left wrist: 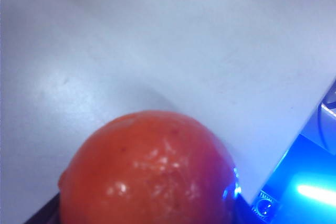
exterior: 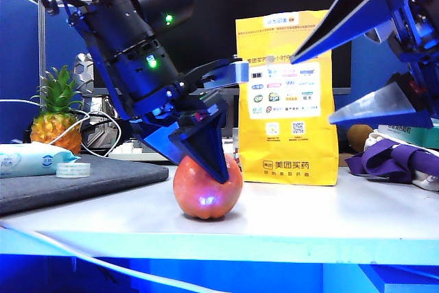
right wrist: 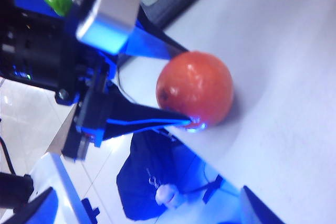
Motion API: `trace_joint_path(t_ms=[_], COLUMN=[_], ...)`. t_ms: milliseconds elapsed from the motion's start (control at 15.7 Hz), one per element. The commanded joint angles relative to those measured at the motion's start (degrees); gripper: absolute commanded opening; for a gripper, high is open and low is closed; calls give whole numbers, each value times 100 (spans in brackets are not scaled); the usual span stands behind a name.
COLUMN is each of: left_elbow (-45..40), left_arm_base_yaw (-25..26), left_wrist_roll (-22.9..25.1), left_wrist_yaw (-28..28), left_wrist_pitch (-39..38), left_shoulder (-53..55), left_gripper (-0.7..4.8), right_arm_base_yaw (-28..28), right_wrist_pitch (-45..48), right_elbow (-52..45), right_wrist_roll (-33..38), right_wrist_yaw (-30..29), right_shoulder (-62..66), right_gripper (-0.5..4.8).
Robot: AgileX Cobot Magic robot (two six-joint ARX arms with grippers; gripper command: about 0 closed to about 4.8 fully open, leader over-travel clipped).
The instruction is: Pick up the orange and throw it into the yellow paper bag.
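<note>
Near front edge of pale grey bench point(exterior: 384, 217): round glossy reddish-orange orange point(exterior: 208, 186), sitting on bench surface. Left tool point(exterior: 214, 147) down over orange, blue wedge fingers either side, clenched on orange; near finger tip overlaps fruit's upper front in exterior view. Left wrist view: orange point(left wrist: 149, 174) fills lower frame, bench point(left wrist: 184, 51) beyond. Right wrist view: orange point(right wrist: 195, 88) with left tool's blue fingers point(right wrist: 152, 116) pressed at its sides. Just behind orange, slightly right: tall upright bright-yellow paper bag point(exterior: 287, 97) with white logo panel, standing apart from fruit. Right tool point(exterior: 343, 80) raised at upper right, above bench, beside bag, fingers spread wide, released, nothing between them. Small pineapple point(exterior: 56, 118) far left behind dark grey mat point(exterior: 75, 180). Purple cloth point(exterior: 394, 159) at right.
</note>
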Motion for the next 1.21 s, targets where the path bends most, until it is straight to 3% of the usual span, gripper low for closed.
trace_joint_path(t_ms=[64,127,318,572,699,889,953,1016,1207], left_elbow=[343,761,1655,2455,2459,2459,2459,2465,2841], left_arm_base_yaw=[-2,-2,-2,-2,46,557,776,970,1038], left_wrist_roll=[509,717,752,997,1397,1329,1040,699,455], left_wrist_yaw=[-20,-179,-695,-540,87,1679,1720,2131,2341], left_wrist_pitch=[-546,-881,-1163,-203,859,2041,2422,2894,3150], left_shoulder=[9,-122,-553,-1381,-1506,-1060,-844,-483,160], left_gripper=[178,178,178,178,178,178,178,178,178], right_arm_base_yaw=[13,13,13,13,15,35,31,31,31], right_wrist_pitch=[186,275,920,1172,1163,881,542,166,-431], right_elbow=[31,31,52,855,1244,1825,2013,2184,2199], right_wrist_roll=[-50,-50,2,-195,-380,-782,-1001,-1274,-1447], right_wrist_yaw=[94,92,28,26,22,87,306,544,870], right_shoulder=[-13,-13,-17,-168,-315,-1008,-1309,-1790,-2511], right_gripper=[479,479,479,479,479,479,479,479,479])
